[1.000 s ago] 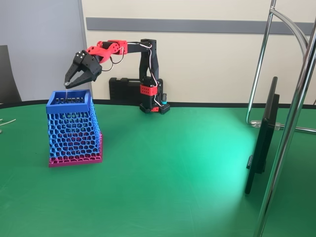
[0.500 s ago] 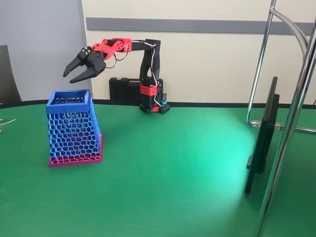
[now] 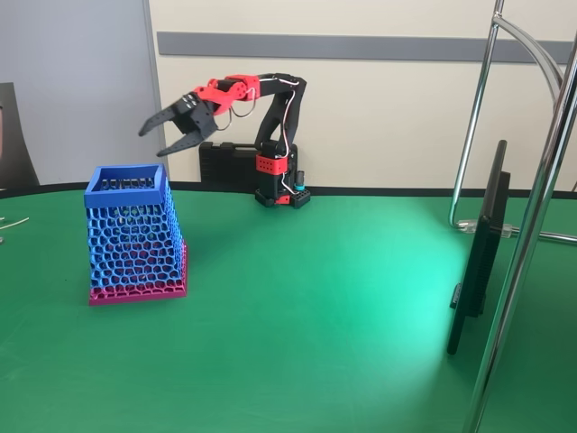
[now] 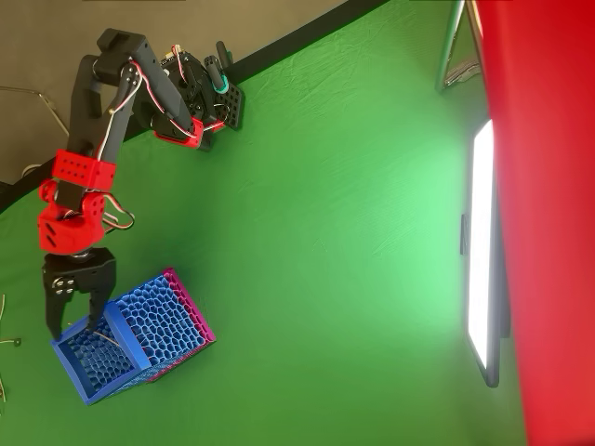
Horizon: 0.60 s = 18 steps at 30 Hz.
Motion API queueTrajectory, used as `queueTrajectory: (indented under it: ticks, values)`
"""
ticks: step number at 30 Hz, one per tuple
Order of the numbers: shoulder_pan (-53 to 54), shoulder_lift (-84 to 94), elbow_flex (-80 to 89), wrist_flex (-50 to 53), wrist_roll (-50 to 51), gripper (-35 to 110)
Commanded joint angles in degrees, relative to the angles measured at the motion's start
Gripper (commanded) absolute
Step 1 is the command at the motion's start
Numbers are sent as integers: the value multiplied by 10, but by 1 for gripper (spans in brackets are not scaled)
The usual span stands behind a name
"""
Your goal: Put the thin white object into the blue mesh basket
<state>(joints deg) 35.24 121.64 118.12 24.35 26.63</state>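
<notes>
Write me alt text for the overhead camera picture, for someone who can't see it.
From above, a red-and-black robot arm holds its open gripper over the rim of a blue mesh basket on a green table. A thin white object lies inside the basket.

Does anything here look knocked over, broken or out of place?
Nothing stands out. The blue basket stands upright on its pink base on the green table, and a thin pale rod seems to lie inside it. The gripper hangs open above and to the right of the basket, holding nothing.
</notes>
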Motion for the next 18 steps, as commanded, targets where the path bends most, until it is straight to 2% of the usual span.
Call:
queueTrajectory:
  ticks: [1,11,18]
  values:
    - [-34,67,42,-8,-49,24]
    - [-165,220,201,42,-210,21]
    - [-243,341,350,34,-307,17]
